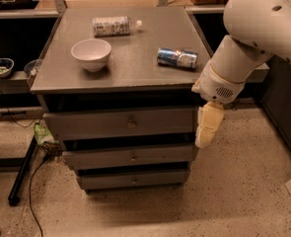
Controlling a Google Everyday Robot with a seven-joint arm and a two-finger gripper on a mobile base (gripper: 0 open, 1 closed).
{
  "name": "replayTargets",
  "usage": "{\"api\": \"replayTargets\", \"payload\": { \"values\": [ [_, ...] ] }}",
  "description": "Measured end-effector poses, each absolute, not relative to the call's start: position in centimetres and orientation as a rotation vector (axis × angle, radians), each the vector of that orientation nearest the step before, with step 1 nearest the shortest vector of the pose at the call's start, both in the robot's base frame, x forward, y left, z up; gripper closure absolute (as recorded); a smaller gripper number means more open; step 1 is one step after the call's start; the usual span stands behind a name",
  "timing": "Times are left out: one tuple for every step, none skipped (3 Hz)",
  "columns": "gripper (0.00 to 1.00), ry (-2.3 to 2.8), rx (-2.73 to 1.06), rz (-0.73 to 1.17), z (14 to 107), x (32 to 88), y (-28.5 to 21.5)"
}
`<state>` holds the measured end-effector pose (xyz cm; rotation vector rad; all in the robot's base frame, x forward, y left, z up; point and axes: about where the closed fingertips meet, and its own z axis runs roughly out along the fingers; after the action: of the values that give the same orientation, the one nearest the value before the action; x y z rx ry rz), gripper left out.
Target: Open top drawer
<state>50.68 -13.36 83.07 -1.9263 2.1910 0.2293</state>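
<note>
The top drawer [86, 123] is a wide grey front with a small round metal knob [131, 124] at its centre, under the cabinet's top. It sits above two slimmer grey drawers [130, 157]. My gripper [204, 136] hangs pointing down from the white arm [248, 48], just off the cabinet's right front corner, level with the top drawer's right end and well right of the knob. It holds nothing.
On the cabinet's top [130, 68] lie a white bowl [91, 54], a plastic bottle on its side [113, 25] and a blue can on its side [177, 58]. A black stand leg and cable [21, 174] lie on the floor left. Dark shelving [7, 68] stands left.
</note>
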Motion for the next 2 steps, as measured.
{"api": "replayTargets", "payload": {
  "values": [
    [0.0, 2.173, -1.903, 0.281, 81.0, 49.9, -13.5],
    [0.0, 2.167, -1.898, 0.317, 78.9, 50.1, -13.4]
  ]
}}
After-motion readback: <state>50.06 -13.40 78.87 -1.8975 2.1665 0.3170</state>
